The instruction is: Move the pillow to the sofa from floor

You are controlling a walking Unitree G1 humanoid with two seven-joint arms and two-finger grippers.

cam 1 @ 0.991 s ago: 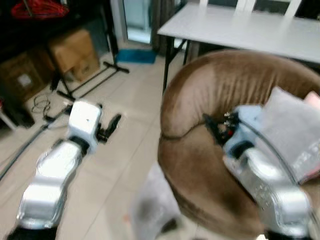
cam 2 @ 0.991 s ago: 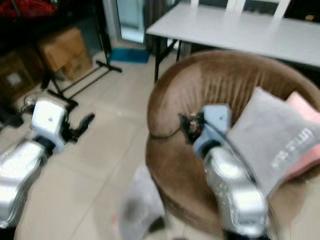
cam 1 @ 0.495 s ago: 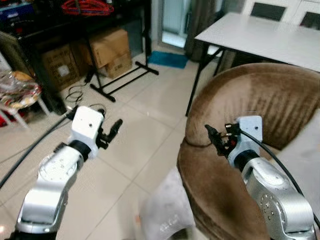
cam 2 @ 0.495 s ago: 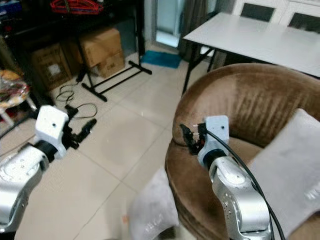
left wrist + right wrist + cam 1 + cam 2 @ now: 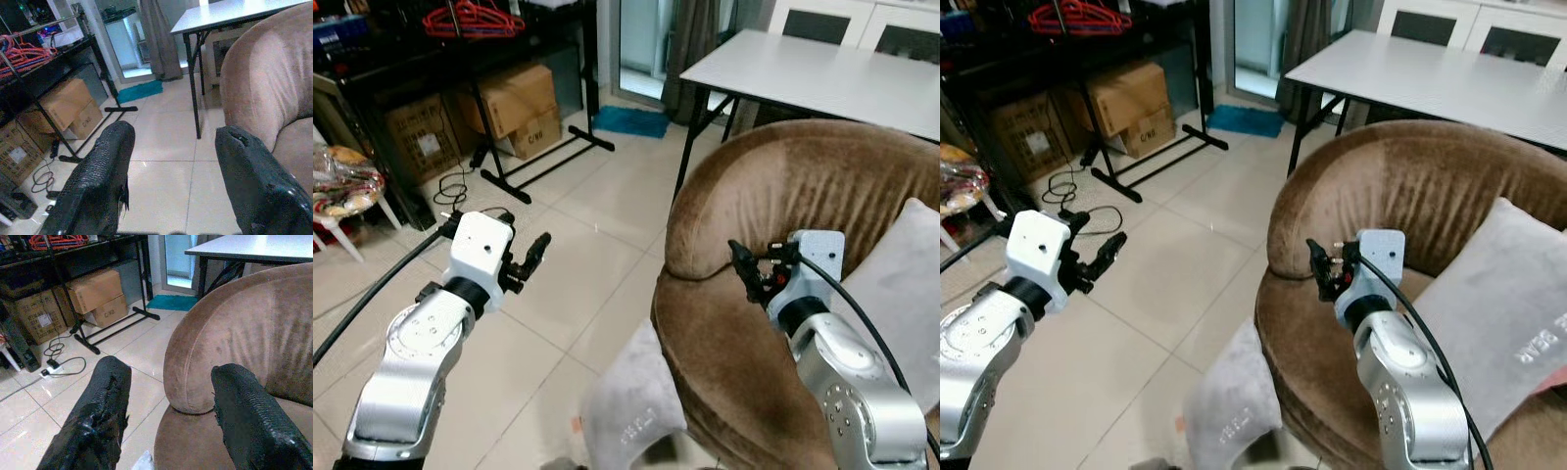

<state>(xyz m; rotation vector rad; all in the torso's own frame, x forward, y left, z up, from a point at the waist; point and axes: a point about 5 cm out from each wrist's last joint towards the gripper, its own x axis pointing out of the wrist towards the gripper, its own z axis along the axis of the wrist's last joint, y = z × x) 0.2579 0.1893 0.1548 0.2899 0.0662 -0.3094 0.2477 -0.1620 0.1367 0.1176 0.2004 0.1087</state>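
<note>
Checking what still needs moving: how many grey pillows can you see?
2. One grey pillow lies on the floor against the brown sofa; another grey pillow leans on the sofa seat. Others may be hidden.

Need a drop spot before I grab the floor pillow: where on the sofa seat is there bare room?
Bare seat lies on the brown sofa, between its curved left arm and the grey pillow propped against the back on the right. The right gripper hovers over that patch. The floor pillow leans on the sofa's base.
</note>
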